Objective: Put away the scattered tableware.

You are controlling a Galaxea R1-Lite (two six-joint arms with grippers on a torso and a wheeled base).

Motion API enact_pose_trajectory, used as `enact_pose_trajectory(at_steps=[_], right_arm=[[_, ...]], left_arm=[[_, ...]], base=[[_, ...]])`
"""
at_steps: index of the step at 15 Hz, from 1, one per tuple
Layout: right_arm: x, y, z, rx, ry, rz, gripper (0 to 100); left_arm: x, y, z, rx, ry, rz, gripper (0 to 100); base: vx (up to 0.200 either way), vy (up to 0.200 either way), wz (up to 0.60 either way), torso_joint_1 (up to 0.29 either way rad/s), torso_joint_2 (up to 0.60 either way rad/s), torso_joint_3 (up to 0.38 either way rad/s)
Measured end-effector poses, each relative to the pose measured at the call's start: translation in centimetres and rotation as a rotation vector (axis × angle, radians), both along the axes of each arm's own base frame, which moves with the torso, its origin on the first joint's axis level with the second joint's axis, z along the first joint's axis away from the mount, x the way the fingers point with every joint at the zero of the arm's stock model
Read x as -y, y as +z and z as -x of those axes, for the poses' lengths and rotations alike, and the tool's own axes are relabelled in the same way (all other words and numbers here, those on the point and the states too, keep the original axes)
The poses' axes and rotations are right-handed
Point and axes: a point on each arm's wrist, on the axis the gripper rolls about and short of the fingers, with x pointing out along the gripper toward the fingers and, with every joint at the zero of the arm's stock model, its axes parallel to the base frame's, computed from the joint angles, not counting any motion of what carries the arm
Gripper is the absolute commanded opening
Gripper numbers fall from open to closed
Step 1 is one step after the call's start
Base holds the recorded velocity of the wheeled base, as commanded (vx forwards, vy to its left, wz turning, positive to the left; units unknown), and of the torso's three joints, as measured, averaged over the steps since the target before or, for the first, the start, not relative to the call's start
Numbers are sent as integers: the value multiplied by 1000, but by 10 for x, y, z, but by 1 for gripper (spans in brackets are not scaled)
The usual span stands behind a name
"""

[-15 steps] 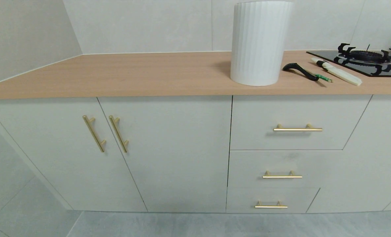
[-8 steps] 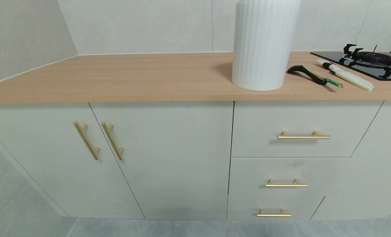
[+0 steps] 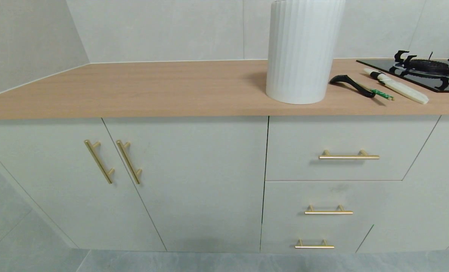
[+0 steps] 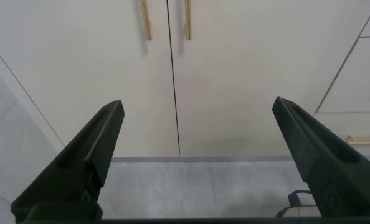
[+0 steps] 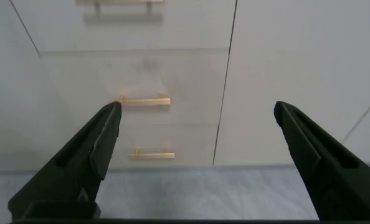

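On the wooden counter (image 3: 152, 90) in the head view stands a tall white ribbed holder (image 3: 302, 49). To its right lie a black-handled utensil (image 3: 352, 84), a thin green-patterned stick (image 3: 380, 93) and a cream knife with a black band (image 3: 396, 87). My left gripper (image 4: 197, 109) hangs low and open, facing the cabinet's double doors (image 4: 172, 74). My right gripper (image 5: 197, 112) is open too, low in front of the lower drawers (image 5: 141, 99). Neither holds anything.
A black gas hob (image 3: 425, 71) sits at the counter's far right. Below are two doors with gold handles (image 3: 113, 161) and three drawers with gold handles (image 3: 348, 156). Tiled wall meets the counter at the left corner. Grey floor tiles (image 4: 235, 186) lie under the grippers.
Between one second and half a second ago the head view shifted, so the counter and cabinets sit lower and nearer. Since then only my right gripper has moved, slightly up.
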Motion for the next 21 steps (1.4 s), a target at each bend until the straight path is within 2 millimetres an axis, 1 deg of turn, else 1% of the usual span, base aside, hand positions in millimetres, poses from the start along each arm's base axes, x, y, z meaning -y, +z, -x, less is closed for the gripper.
enact_pose_trajectory(at_steps=[2, 3, 5, 8, 10, 12, 14, 15, 16, 18, 21], right_arm=[[-1, 20, 5, 8, 71, -10, 100], [-2, 27, 3, -33, 111, -12, 100], [-3, 38, -9, -150, 160, -19, 100], [-5, 53, -44, -355, 226, -28, 100], [-8, 62, -76, -488, 259, -30, 100], [-13, 65, -109, -591, 282, -21, 100], [-19, 61, -145, -671, 297, -13, 100], [-22, 55, -164, -704, 299, -10, 100], [-25, 48, -183, -726, 302, -7, 100], [-30, 31, -216, -751, 304, -4, 100], [-36, 5, -259, -754, 292, 4, 100]], left_arm=[[0, 0, 0, 0, 0, 0, 100], [0, 0, 0, 0, -1, 0, 100], [0, 0, 0, 0, -1, 0, 100], [0, 0, 0, 0, -1, -1, 100], [0, 0, 0, 0, -1, 0, 100], [0, 0, 0, 0, -1, 0, 100], [0, 0, 0, 0, 0, 0, 100], [0, 0, 0, 0, -1, 0, 100], [0, 0, 0, 0, -1, 0, 100], [0, 0, 0, 0, 0, 0, 100], [0, 0, 0, 0, -1, 0, 100]], base=[[0, 0, 0, 0, 0, 0], [0, 0, 0, 0, 0, 0], [0, 0, 0, 0, 0, 0], [0, 0, 0, 0, 0, 0], [0, 0, 0, 0, 0, 0], [0, 0, 0, 0, 0, 0], [0, 0, 0, 0, 0, 0], [0, 0, 0, 0, 0, 0], [0, 0, 0, 0, 0, 0], [0, 0, 0, 0, 0, 0], [0, 0, 0, 0, 0, 0]])
